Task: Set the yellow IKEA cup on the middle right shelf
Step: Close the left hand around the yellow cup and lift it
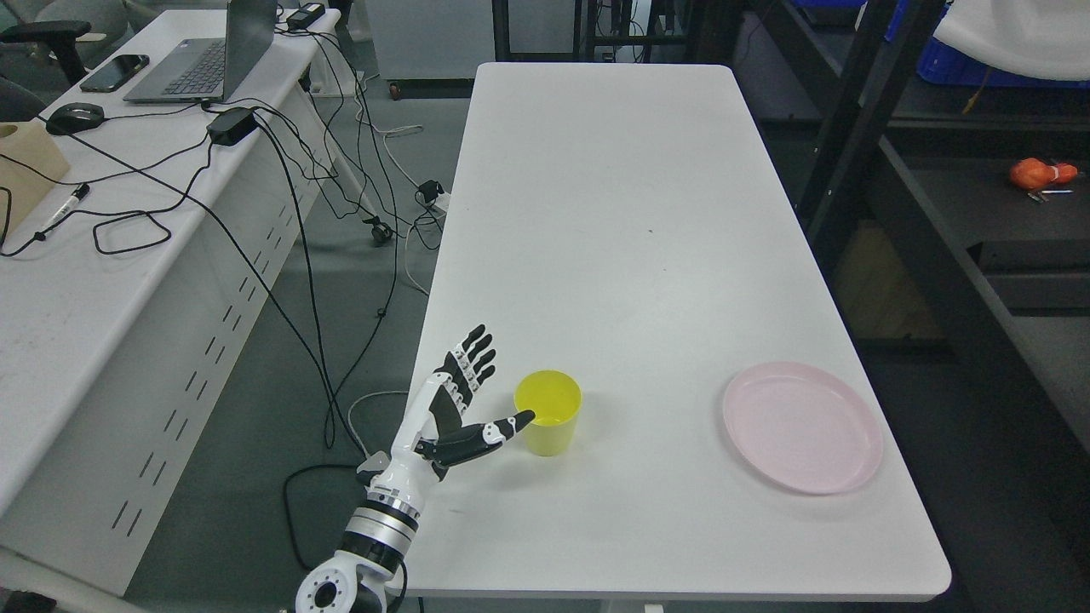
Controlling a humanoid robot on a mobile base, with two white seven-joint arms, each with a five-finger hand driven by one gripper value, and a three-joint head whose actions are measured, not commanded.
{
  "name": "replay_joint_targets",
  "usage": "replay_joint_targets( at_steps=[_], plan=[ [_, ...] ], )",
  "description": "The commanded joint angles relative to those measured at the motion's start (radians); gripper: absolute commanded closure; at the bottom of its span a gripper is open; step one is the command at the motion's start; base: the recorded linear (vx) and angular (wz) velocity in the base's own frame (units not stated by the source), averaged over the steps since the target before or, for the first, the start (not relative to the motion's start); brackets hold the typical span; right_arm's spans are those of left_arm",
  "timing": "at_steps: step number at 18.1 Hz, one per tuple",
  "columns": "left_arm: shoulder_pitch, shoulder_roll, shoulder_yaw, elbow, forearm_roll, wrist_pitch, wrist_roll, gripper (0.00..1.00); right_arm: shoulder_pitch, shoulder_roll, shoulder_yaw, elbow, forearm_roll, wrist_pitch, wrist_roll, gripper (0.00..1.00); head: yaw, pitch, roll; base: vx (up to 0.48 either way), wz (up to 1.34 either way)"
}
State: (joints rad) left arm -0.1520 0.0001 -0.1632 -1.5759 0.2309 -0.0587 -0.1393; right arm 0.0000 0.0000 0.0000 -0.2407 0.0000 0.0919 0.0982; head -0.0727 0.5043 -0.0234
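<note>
Black-and-white, the left hand (456,400) is reaching in from the lower left with fingers spread wide and holding nothing, its thumb pointing at the cup (548,412) just beside it, likely lining up a side grasp. Yellow and upright, the cup is standing near the table's (613,213) front edge. Farther right, a pink plate (802,426) is lying flat. Dark shelving (945,221) is running along the right, cut off by the frame, so the target shelf is hard to pick out. Nothing of the right hand is showing.

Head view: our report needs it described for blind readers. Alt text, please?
The robot's left hand, fingers spread, reaches beside an upright yellow cup on a white table, thumb at its rim. A pink plate lies to the right.
</note>
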Motion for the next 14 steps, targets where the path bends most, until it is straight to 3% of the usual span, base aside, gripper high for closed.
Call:
replay_joint_targets(
  at_steps=[1, 14],
  plan=[
    [-0.038, 0.017, -0.15, 0.112, -0.011, 0.0, -0.002, 0.01, 0.011, -0.017, 0.017, 0.0, -0.025, 0.0, -0.215, 0.01, 0.0, 0.0, 0.0, 0.045, -0.01],
    [-0.027, 0.017, -0.228, 0.157, -0.024, 0.0, -0.002, 0.01, 0.011, -0.017, 0.017, 0.0, -0.025, 0.0, -0.215, 0.01, 0.0, 0.0, 0.0, 0.042, 0.0]
  ],
)
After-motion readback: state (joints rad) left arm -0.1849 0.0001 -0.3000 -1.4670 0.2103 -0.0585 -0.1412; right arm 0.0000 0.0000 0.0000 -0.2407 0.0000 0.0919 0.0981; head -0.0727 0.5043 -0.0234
